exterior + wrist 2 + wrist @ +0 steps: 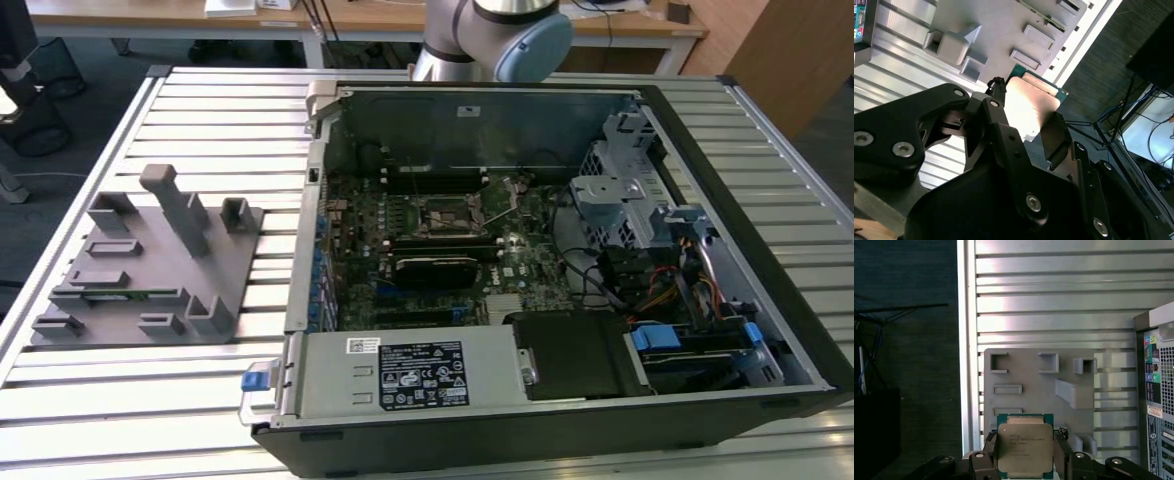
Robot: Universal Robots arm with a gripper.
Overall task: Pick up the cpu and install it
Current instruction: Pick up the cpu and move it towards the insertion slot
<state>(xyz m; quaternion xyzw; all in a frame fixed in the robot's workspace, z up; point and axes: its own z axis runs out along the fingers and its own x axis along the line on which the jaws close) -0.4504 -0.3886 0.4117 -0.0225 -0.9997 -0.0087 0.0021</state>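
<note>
The cpu (1025,445) is a small square chip with a silvery-grey top and a green rim. It sits clamped between the two black fingers of my gripper (1025,462), held high above the grey holder block (1039,385). In the second wrist view the cpu (1031,105) shows tilted between the same fingers (999,120) of the gripper (1029,132). The black motherboard socket (447,212) with its metal frame lies in the middle of the open computer case (320,180). The arm (494,35) rises beyond the case's far wall.
The grey holder block (147,260) with upright posts stands on the slatted metal table (174,400) at the exterior view's left of the case. Cables, a drive cage and a power supply (400,370) crowd the case. The table edge (966,340) drops to dark floor.
</note>
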